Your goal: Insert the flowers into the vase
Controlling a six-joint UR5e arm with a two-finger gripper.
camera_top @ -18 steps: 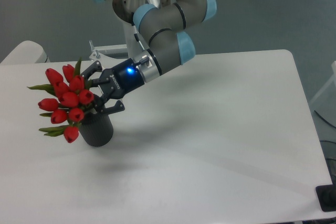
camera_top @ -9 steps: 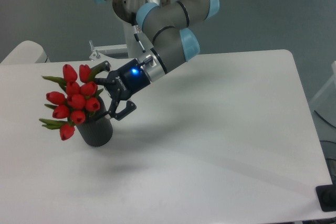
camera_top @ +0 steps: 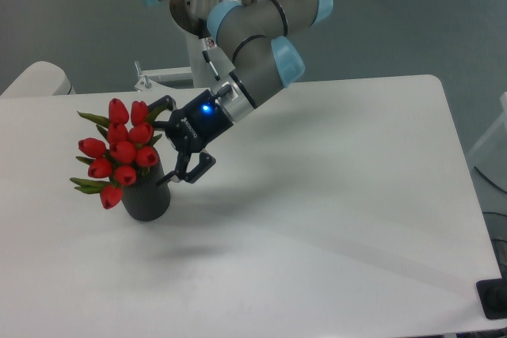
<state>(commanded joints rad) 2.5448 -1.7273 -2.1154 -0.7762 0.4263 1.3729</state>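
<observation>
Left part of the bench (camera_top: 333, 219): the flowers (camera_top: 119, 152), a bunch of red closed tulip buds with narrow green leaves, stand in the vase (camera_top: 146, 198), a dark ribbed cylinder set upright on the white surface. The bunch leans toward the left and spreads wider than the vase mouth, one bud hanging over the left rim. Just right of the buds: the gripper (camera_top: 168, 142), fingers spread wide apart, one finger above near the top buds, the other below beside the vase rim; it grips nothing. A blue light glows on its wrist. Centre: the grey arm (camera_top: 253, 45) with pale blue joint caps slants up to its base behind the bench.
</observation>
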